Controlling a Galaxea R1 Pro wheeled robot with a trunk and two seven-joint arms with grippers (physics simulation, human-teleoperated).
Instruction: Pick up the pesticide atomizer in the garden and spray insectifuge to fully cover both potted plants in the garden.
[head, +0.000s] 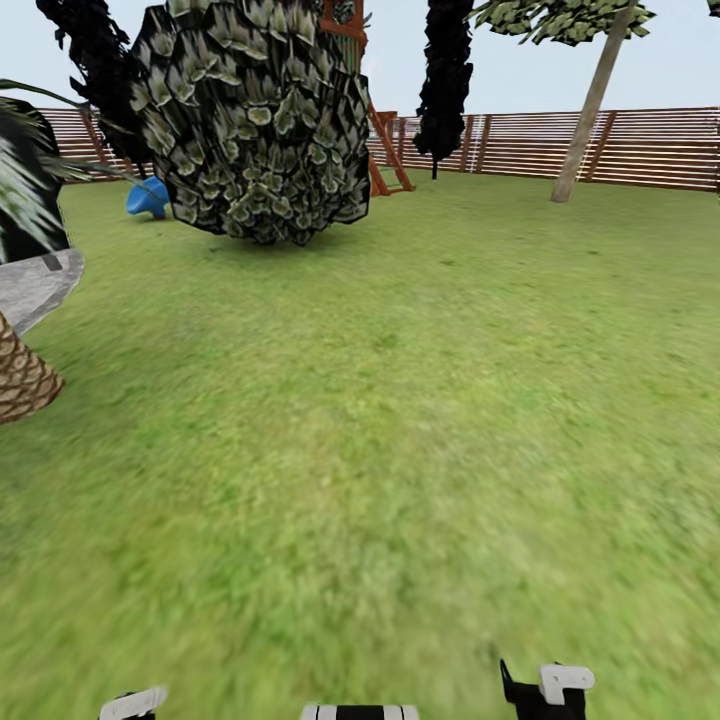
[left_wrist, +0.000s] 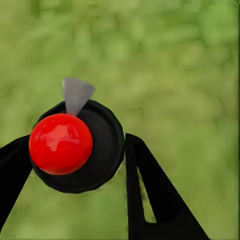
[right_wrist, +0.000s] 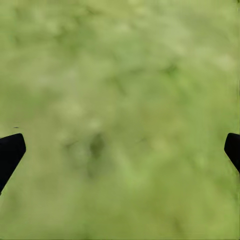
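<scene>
Lawn (head: 400, 420) fills your head view, slat fence (head: 640, 145) behind a big dark bush (head: 255, 120); stone patio (head: 35, 285) edge cut off left of the bush. Your left gripper (left_wrist: 75, 165) is closed on the pesticide atomizer (left_wrist: 75, 145), seen end-on: red cap, dark body, label hidden. Right gripper (right_wrist: 120, 150) wide open, empty, only fingertips (right_wrist: 10, 152) showing, grass blurred

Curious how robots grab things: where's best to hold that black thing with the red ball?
Probably the round black body, left hand fingers on opposite sides, as they flank it here; the red ball curves away and the grey spout should stay free.
</scene>
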